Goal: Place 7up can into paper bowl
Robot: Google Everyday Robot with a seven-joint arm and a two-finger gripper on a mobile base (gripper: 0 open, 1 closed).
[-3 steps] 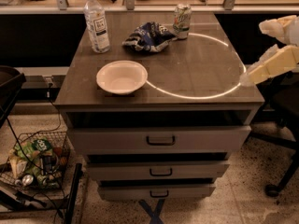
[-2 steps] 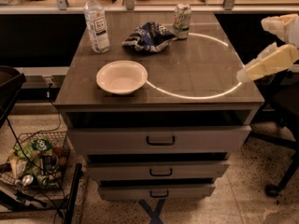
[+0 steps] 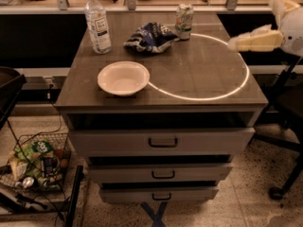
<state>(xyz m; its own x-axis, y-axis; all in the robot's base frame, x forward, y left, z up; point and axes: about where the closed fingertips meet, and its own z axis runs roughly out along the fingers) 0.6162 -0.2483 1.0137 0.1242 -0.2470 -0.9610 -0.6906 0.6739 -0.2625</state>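
The 7up can (image 3: 183,21) stands upright at the back of the table top, right of centre. The off-white paper bowl (image 3: 123,78) sits empty at the front left of the table. My gripper (image 3: 233,44) reaches in from the right edge of the camera view, pale and horizontal, above the table's right side. It is to the right of the can, nearer the front, and apart from it, holding nothing that I can see.
A clear water bottle (image 3: 97,23) stands at the back left. A dark blue-and-white snack bag (image 3: 150,37) lies just left of the can. The table (image 3: 199,74) has drawers below. A wire basket of rubbish (image 3: 35,164) sits on the floor at the left, and a chair base (image 3: 284,174) at the right.
My gripper has moved up and to the left, from beside the table's right front edge to above its right side, closer to the can.
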